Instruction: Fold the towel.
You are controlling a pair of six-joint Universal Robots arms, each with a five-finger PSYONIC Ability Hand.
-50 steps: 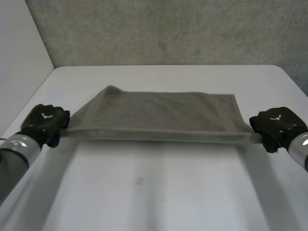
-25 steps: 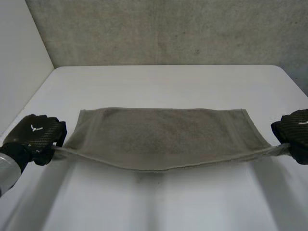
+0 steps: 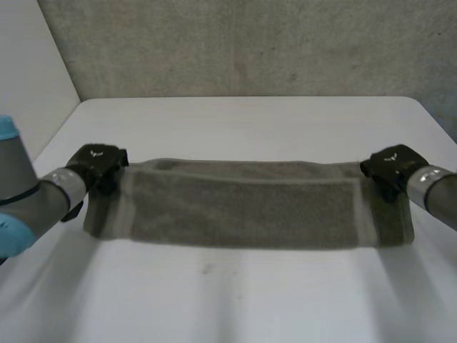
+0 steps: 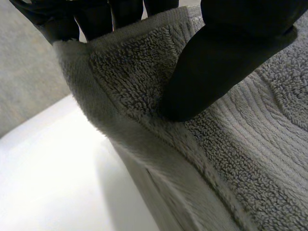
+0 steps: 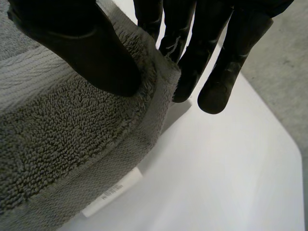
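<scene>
A grey towel (image 3: 243, 204) lies across the middle of the white table (image 3: 243, 121) as a long band, still being folded. My left hand (image 3: 96, 163) is at its far left corner. In the left wrist view the thumb (image 4: 216, 62) presses on the towel (image 4: 250, 159) while the fingers (image 4: 62, 19) sit behind the edge, pinching the corner. My right hand (image 3: 391, 166) is at the far right corner. There the thumb (image 5: 82, 43) lies on top of the towel (image 5: 57, 144) and the fingers (image 5: 211, 53) reach down past its edge, pinching it.
A white label (image 5: 113, 191) sticks out from under the towel's edge near my right hand. A grey concrete wall (image 3: 243, 43) stands behind the table. Bare table lies in front of the towel and beyond it.
Both hands carried the towel's near edge away from me and down toward its far edge. The towel, held up and stretched before, is now being folded over.
</scene>
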